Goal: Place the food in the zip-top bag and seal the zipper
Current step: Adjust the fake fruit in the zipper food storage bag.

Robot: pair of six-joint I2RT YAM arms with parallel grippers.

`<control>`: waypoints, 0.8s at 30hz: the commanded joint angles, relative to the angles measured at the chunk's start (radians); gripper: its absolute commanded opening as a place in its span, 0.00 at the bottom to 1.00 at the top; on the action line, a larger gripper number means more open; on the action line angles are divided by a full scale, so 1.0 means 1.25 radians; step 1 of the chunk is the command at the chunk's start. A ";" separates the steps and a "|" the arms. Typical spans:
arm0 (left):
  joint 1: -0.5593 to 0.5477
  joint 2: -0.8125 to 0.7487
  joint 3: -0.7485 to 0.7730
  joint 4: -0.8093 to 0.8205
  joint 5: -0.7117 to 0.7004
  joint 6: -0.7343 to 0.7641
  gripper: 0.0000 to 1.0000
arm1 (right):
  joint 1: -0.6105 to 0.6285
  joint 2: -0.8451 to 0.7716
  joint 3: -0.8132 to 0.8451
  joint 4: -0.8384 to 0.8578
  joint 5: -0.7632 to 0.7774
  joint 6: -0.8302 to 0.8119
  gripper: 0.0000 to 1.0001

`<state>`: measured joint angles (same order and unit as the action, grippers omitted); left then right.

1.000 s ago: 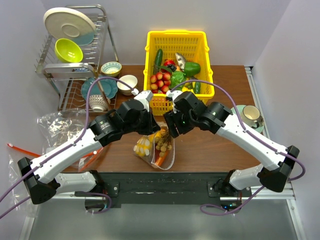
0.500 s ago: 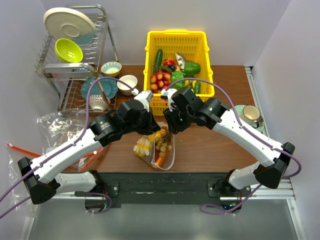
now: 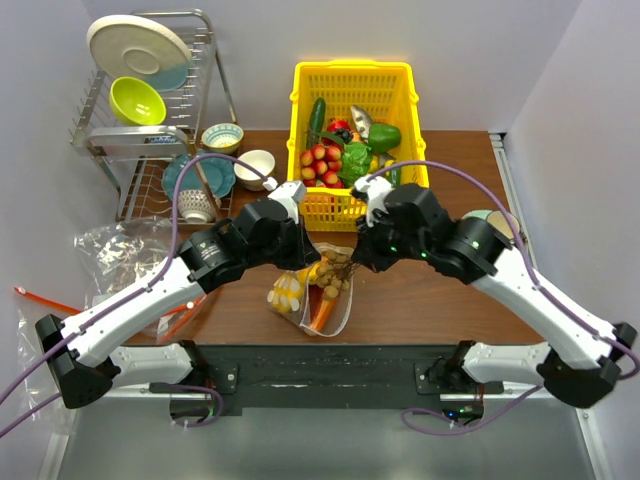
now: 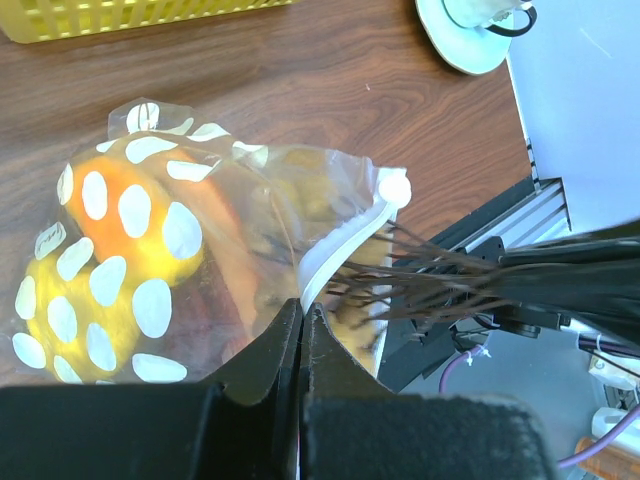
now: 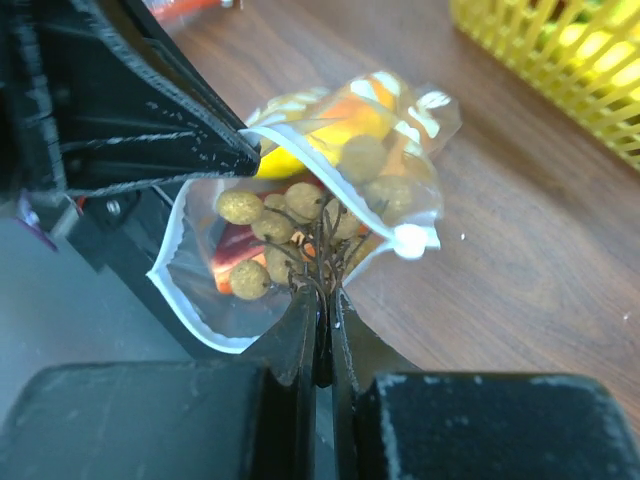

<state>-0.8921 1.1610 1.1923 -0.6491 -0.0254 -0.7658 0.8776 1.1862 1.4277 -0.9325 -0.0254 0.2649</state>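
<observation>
The clear zip-top bag (image 4: 150,240), printed with whitish oval dots, is pinched at its mouth edge by the closed tips of the left gripper (image 4: 303,320), right on the whitish ridged zipper (image 4: 345,235), and the mouth gapes open. Ahead of those tips an orange carrot (image 4: 105,205) and yellow pieces (image 4: 60,315) fill the bag. The brown berry cluster (image 5: 275,225) sits in the mouth, its dark stems clamped in the closed right gripper (image 5: 322,300).

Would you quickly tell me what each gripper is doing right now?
Left gripper: closed on the zip-top bag at its mouth edge.
Right gripper: closed on the berry cluster by its stem.
</observation>
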 commanded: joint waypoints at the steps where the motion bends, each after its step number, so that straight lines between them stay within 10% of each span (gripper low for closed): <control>1: 0.004 -0.005 0.023 0.026 0.013 -0.001 0.00 | -0.003 -0.082 -0.066 0.119 0.060 0.054 0.00; 24: 0.014 0.008 0.036 0.047 0.049 -0.063 0.00 | 0.008 -0.211 -0.357 0.440 0.236 0.085 0.00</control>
<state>-0.8833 1.1706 1.1931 -0.6453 0.0116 -0.8120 0.8845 0.9356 1.0031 -0.5045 0.1715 0.3634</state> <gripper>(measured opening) 0.020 0.044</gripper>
